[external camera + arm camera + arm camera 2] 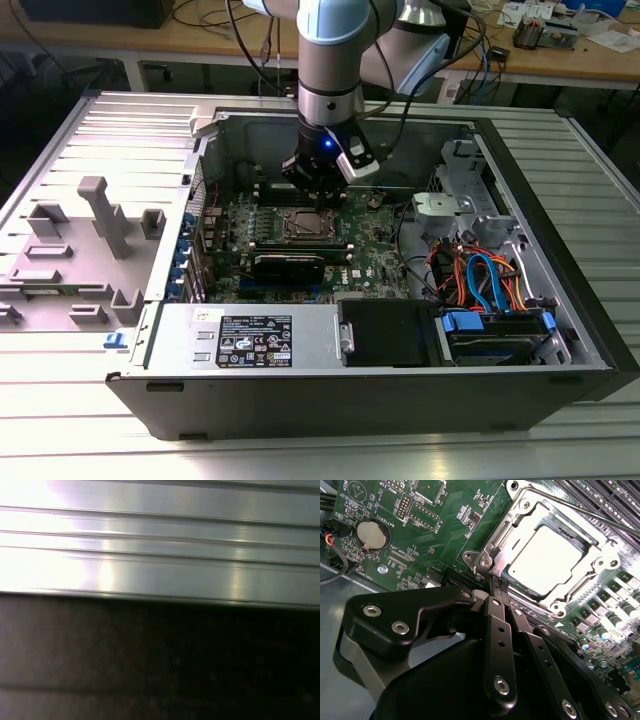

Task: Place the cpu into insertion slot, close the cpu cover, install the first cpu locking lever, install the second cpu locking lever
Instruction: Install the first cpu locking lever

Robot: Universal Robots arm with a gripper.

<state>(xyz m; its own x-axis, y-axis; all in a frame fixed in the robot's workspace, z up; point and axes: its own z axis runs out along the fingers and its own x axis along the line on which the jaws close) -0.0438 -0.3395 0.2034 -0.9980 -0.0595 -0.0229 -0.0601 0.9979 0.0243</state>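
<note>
**Closed fingertips at the socket's near corner, cpu seated under its cover**

In the exterior view the gripper (pixel 318 198) hangs straight down over the insertion slot (pixel 308 225), which lies directly beneath it on the green circuit board (pixel 375 245).

In the second wrist view the two fingers are drawn together with nothing visible between them. Their tips sit just beside a screwed bracket (pixel 483 562) at the socket's nearest corner; I cannot tell whether they touch it.

The cpu (pixel 547 560) lies flat in the slot just beyond the tips. Its pale metal top shows through the window of the cpu cover (pixel 519 520), which lies flat around it.

A thin metal rod (pixel 585 513), probably a locking lever, runs along the side of the cover farthest from the fingertips. Its long axis crosses the line of the fingers.

Small white component lettering dots the board around a coin cell (pixel 372 535) off to the fingers' side. A printed label (pixel 255 340) sits on the power supply, well away from the gripper.
</note>
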